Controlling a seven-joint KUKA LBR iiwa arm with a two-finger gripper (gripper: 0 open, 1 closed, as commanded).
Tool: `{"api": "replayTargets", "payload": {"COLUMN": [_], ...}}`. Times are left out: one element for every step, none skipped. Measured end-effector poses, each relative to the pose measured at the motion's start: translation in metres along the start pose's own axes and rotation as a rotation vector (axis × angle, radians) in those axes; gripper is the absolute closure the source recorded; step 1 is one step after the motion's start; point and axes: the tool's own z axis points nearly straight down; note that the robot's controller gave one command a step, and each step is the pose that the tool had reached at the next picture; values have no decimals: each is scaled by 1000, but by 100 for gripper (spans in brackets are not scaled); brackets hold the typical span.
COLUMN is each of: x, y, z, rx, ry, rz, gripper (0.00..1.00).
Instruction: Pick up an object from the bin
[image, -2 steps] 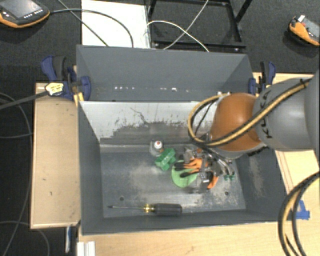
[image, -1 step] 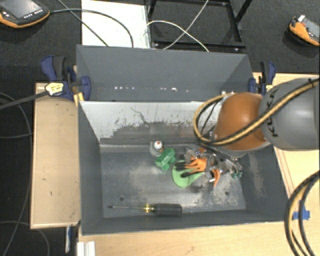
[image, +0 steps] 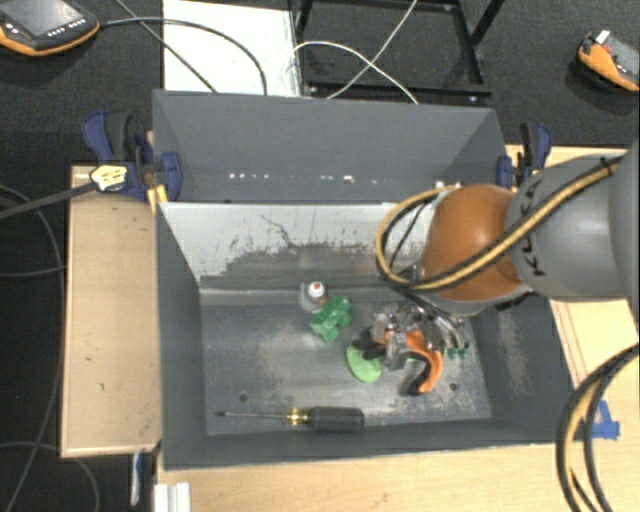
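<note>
1. The arm (image: 575, 240) comes in from 3 o'clock, its orange wrist cover (image: 470, 245) over the right half of the grey bin (image: 255, 375).
2. The gripper (image: 400, 340) is low over the bin floor, right of centre. Whether the claw is open or closed cannot be told; its tip is lost among dark parts and clutter.
3. Nearest to it is a smooth green lump (image: 364, 363), just beside the claw at about 8 o'clock. Whether they touch cannot be told.
4. An orange-and-black curved piece (image: 428, 372) lies just beside the claw at about 5 o'clock.
5. A crumpled green thing (image: 331, 318) lies near the claw at about 10 o'clock, with a small silver-grey piece with a red top (image: 314, 292) touching it on the far side.
6. A screwdriver with a black handle (image: 312, 419) lies flat along the bin's front wall, at about 7 o'clock and well apart from the claw, its thin shaft pointing to 9 o'clock.
</note>
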Motion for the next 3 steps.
{"api": "replayTargets", "payload": {"x": [0, 0, 2], "y": [0, 0, 0], "z": [0, -2, -11], "rx": [0, 0, -1], "ry": [0, -1, 4], "rz": [0, 1, 1], "gripper": [100, 100, 100]}}
